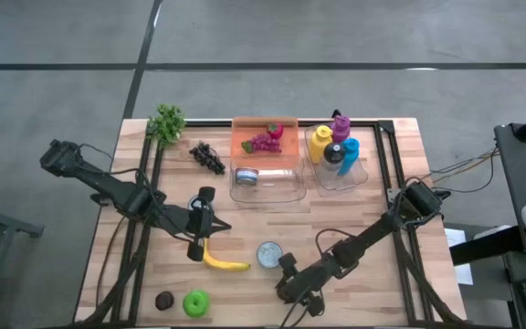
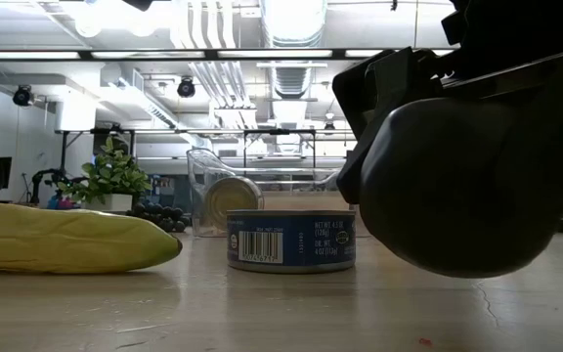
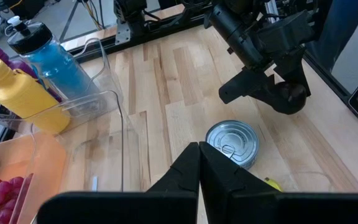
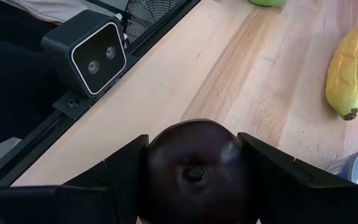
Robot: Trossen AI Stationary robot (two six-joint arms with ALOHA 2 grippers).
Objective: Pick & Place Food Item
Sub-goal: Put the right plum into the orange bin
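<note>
My right gripper (image 1: 292,291) is near the table's front edge, shut on a dark, round, plum-like fruit (image 4: 194,165). The left wrist view shows that fruit (image 3: 289,96) farther off. A sealed tin can (image 1: 269,253) stands on its base just beyond it, and a banana (image 1: 225,263) lies flat to the can's left. My left gripper (image 1: 196,247) hovers shut and empty above the banana's far end. The low view shows the can (image 2: 291,240) and the banana (image 2: 66,240) on the wood. My right gripper pinches the dark fruit between its two fingers (image 4: 126,171), one on each opposite side (image 4: 157,155), with the stem end (image 4: 196,173) facing back toward the wrist. The fingers slant down from the table's right toward its near left. In the low view the fruit hangs just clear of the wood.
A green apple (image 1: 194,302) and a small dark fruit (image 1: 163,300) lie at the near left. At the back stand an orange tray with red grapes (image 1: 266,142), a clear bin holding a can (image 1: 265,178), a bin of bottles (image 1: 336,151), black grapes (image 1: 206,157) and leafy greens (image 1: 165,122).
</note>
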